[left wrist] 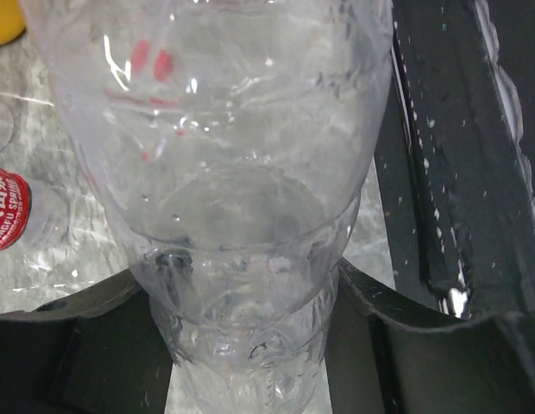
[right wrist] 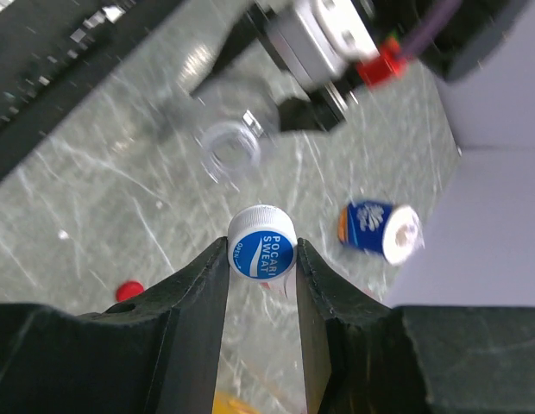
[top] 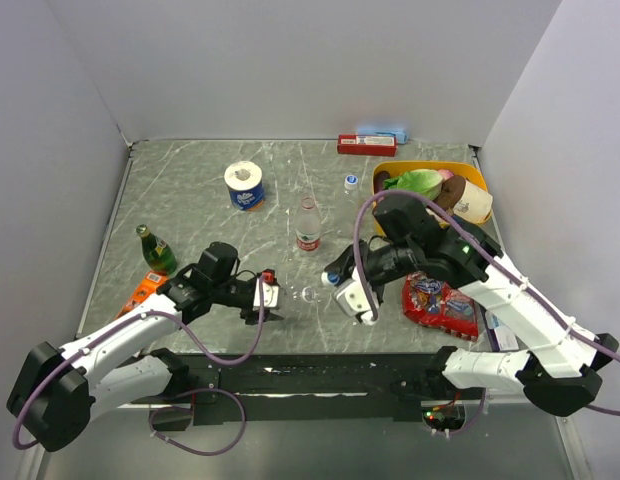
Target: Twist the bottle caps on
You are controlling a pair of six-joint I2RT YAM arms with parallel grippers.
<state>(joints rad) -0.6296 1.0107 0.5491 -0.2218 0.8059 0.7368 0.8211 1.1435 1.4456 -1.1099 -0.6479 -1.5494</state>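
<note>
**Cap and bottle both gripped**

Left jaws, part-closed, clamp a clear bottle [left wrist: 242, 216] round its body. Right jaws pinch a blue cap [right wrist: 261, 252] between their tips; the bottle's mouth [right wrist: 229, 155] lies just beyond, seemingly apart from it.

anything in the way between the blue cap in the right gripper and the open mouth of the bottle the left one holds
Nothing visible. The right gripper holds the blue cap just short of the open mouth of the bottle, with only table surface between them; the red cap lies off to the side.
</note>
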